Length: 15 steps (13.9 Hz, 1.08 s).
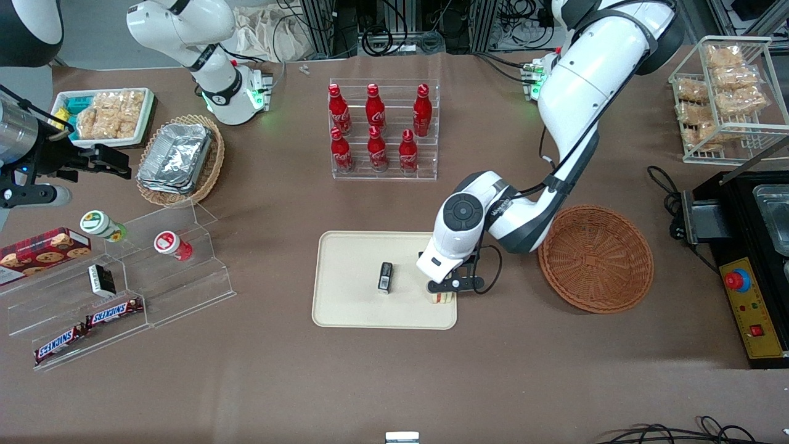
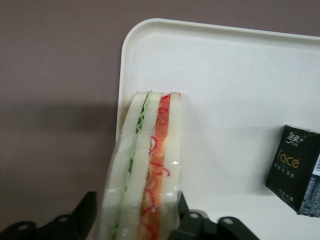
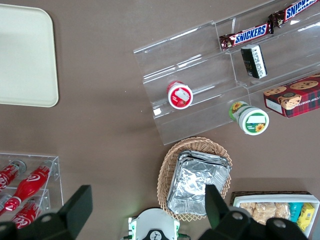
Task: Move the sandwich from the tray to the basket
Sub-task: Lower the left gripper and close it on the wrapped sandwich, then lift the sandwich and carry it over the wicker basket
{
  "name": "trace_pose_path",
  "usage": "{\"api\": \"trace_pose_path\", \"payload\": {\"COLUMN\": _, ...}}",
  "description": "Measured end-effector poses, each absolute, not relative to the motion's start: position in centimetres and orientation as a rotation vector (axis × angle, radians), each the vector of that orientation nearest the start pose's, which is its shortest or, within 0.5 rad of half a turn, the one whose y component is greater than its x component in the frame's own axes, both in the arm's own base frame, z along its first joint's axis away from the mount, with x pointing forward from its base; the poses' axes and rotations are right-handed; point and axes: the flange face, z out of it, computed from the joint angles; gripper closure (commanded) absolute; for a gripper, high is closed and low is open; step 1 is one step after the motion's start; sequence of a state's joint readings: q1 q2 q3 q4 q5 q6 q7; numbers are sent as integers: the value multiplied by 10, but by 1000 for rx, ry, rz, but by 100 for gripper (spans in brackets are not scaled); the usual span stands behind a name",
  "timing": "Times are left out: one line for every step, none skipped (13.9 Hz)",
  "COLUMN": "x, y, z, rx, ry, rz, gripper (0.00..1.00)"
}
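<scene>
On the tray, at its edge nearest the basket, see the sandwich lying lengthwise between the open fingers of the gripper. Looks ready for closing across the narrow width, square to the long axis, before any lift.

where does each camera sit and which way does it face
Front view: faces the robots, angled down at the table; both arms show.
Left wrist view: on the working arm, facing down at sandwich and tray; left gripper shows, at the sandwich.
Right wrist view: on the parked arm, facing down at see-through rack and foil pack; parked gripper shows.
Front and left wrist views share the tray, sandwich and black pack.
</scene>
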State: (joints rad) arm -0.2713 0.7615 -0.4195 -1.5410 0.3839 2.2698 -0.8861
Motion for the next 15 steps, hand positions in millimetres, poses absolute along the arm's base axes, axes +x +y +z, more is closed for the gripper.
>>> {"api": "trace_pose_path", "payload": {"x": 582, "y": -407, "z": 233, "rx": -3160, "ry": -86, "rz": -82, "gripper": 81}}
{"api": "trace_pose_path", "payload": {"x": 582, "y": -408, "z": 232, "rx": -3161, "ry": -82, "rz": -89, "gripper": 92}}
{"api": "trace_pose_path", "payload": {"x": 582, "y": -408, "z": 233, "rx": -3161, "ry": -81, "rz": -91, "gripper": 99}}
{"api": "trace_pose_path", "payload": {"x": 582, "y": -408, "z": 233, "rx": -3161, "ry": -88, "rz": -92, "gripper": 100}}
{"api": "trace_pose_path", "payload": {"x": 583, "y": -408, "z": 234, "rx": -3162, "ry": -113, "rz": -95, "gripper": 100}}
{"api": "trace_pose_path", "payload": {"x": 584, "y": -409, "z": 239, "rx": -3164, "ry": -155, "rz": -107, "gripper": 100}}
{"api": "trace_pose_path", "payload": {"x": 587, "y": -409, "z": 251, "rx": -3166, "ry": -207, "rz": -131, "gripper": 100}}
{"api": "trace_pose_path", "payload": {"x": 589, "y": -407, "z": 270, "rx": -3156, "ry": -261, "rz": -147, "gripper": 100}}
{"api": "trace_pose_path", "payload": {"x": 590, "y": -401, "z": 295, "rx": -3135, "ry": -323, "rz": -141, "gripper": 100}}
{"api": "trace_pose_path", "payload": {"x": 590, "y": -391, "z": 323, "rx": -3116, "ry": -389, "rz": -109, "gripper": 100}}
{"api": "trace_pose_path", "payload": {"x": 590, "y": -376, "z": 351, "rx": -3095, "ry": -454, "rz": -77, "gripper": 100}}
{"api": "trace_pose_path", "payload": {"x": 591, "y": -355, "z": 375, "rx": -3071, "ry": -518, "rz": -52, "gripper": 100}}
{"api": "trace_pose_path", "payload": {"x": 594, "y": -329, "z": 392, "rx": -3044, "ry": -583, "rz": -33, "gripper": 100}}
{"api": "trace_pose_path", "payload": {"x": 596, "y": -303, "z": 403, "rx": -3018, "ry": -647, "rz": -20, "gripper": 100}}
{"api": "trace_pose_path", "payload": {"x": 599, "y": -276, "z": 408, "rx": -2990, "ry": -703, "rz": -13, "gripper": 100}}
